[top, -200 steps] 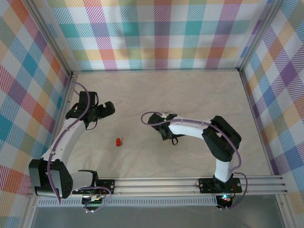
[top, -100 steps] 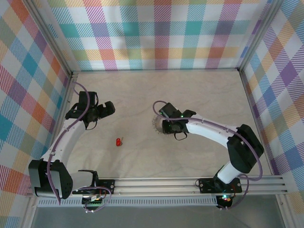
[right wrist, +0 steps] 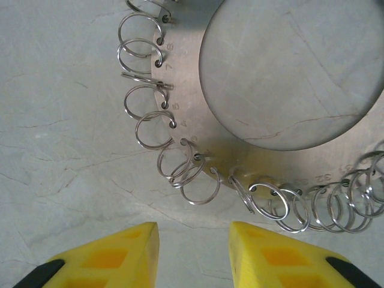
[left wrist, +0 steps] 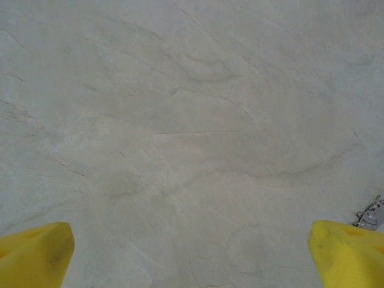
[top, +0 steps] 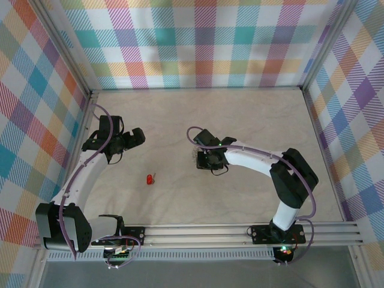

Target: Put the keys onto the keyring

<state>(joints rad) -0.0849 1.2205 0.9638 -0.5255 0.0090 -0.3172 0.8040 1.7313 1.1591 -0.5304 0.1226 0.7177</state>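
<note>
Right gripper (right wrist: 194, 240): jaws narrow, nothing between them, tips just short of the keyring (right wrist: 186, 108) rim, apparently lining up on its loops. Left gripper (left wrist: 192, 258): wide, empty, standing clear. Key (top: 150, 179): flat on the table (top: 252, 120) between the arms, not yet collected.

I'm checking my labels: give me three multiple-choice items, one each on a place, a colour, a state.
1. Where does the red key lie?
A. On the bare table, nothing touching it
B. In the far right corner
C. Under the left arm's base
2. What colour are the right fingers?
A. Blue
B. Yellow
C. Green
3. How do the left fingers stand?
A. Shut on the key
B. Pressed together, empty
C. Wide apart, empty
1 A: top view shows it on open table. 2 B: yellow tips show near the ring. 3 C: bare table lies between them.
</note>
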